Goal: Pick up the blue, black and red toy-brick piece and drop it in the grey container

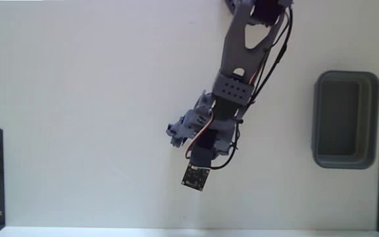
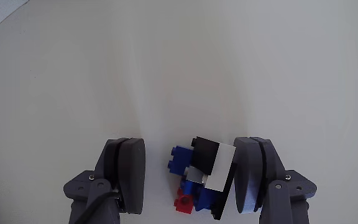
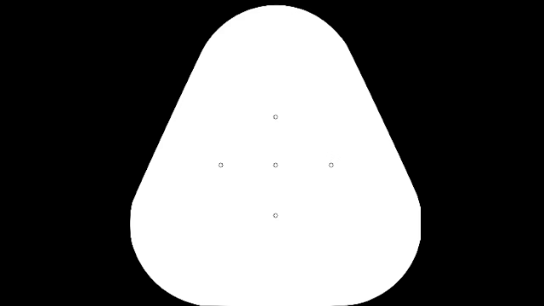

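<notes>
Close up in the wrist view, the end effector [image 2: 190,177] is seen spread apart, the toy-brick piece [image 2: 202,178] lying on the white table [image 2: 166,62] between its fingers, against the right one. Farther off, the grey container [image 1: 345,120] is seen at the fixed view's right edge.

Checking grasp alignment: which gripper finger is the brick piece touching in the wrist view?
The right-hand finger: the toy-brick piece sits against it, with a gap to the left-hand finger.

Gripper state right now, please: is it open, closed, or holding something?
Gripper: open around the toy-brick piece, which touches the right finger; not clamped.
</notes>
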You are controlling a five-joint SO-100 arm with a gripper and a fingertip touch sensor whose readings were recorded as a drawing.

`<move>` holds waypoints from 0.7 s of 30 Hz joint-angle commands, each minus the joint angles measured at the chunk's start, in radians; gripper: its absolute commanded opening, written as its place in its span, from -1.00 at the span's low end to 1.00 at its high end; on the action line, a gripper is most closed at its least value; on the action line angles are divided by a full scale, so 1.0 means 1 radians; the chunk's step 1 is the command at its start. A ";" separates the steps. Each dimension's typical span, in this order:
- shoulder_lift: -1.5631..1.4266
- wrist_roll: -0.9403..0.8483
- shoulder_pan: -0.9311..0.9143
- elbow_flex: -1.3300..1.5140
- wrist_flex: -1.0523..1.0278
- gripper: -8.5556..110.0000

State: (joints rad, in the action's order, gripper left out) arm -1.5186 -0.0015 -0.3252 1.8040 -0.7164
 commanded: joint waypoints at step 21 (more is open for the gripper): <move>-0.032 0.002 -0.017 -0.006 0.014 0.46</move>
State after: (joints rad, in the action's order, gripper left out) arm -1.5186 0.0000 -0.3237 1.8040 -0.7164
